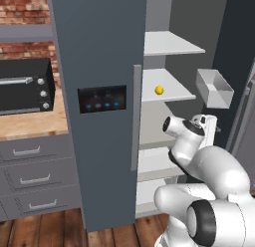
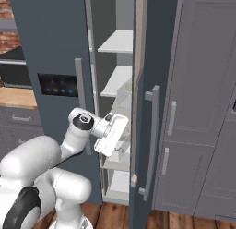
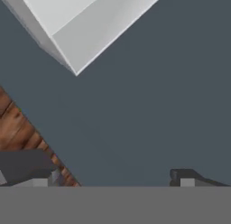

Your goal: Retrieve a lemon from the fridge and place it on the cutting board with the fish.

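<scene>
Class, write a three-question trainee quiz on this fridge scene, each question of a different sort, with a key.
1. True or false: the lemon sits on a shelf inside the fridge.
2. The gripper is: A) open, holding nothing; B) shut on the lemon; C) shut on a handle.
3. Fill in: the fridge's right door stands ____.

Key: 1 true; 2 A; 3 open.

No legible text, label, brand, number or sign is showing on any surface. The fridge point(image 1: 99, 116) is carrying a black panel point(image 1: 102, 98) that is displaying small blue-lit symbols; these are appearing too small and blurred to be read.
</scene>
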Controlling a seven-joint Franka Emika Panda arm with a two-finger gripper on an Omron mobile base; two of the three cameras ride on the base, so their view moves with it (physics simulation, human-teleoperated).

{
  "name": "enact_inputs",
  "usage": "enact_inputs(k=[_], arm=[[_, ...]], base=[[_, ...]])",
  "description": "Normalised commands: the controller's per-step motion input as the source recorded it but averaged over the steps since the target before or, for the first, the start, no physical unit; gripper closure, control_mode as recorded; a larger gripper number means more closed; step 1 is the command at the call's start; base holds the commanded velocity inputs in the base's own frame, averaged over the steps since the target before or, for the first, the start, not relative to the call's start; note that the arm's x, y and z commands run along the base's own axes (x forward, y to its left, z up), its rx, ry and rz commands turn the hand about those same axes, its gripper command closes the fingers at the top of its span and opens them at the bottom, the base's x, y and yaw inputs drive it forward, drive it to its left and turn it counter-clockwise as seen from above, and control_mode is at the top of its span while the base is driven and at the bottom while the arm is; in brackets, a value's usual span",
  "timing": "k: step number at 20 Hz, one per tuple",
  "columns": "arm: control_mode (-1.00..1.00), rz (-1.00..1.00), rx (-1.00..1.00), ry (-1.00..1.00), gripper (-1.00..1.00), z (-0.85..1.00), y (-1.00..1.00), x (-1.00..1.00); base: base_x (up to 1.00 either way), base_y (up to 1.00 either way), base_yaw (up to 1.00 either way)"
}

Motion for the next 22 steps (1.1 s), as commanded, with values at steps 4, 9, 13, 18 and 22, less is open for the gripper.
enact_inputs(k=[4,9,13,18,22], arm=[[-1.00,-0.03,-0.02,0.13,-1.00,-0.21,-0.64,0.00],[-1.00,-0.02,-0.04,0.11,-1.00,-0.02,-0.71,-0.26],[-1.00,-0.01,-0.03,0.13,-1.00,-0.10,-0.65,-0.22],[-1.00,0.00,-0.03,0.13,-1.00,-0.02,-0.11,-0.17],[-1.00,0.02,-0.07,0.17,-1.00,0.30,0.55,-0.20]], base=[[0.00,0.00,0.00],[0.00,0.00,0.00],[0.00,0.00,0.00],[0.00,0.00,0.00],[0.00,0.00,0.00]])
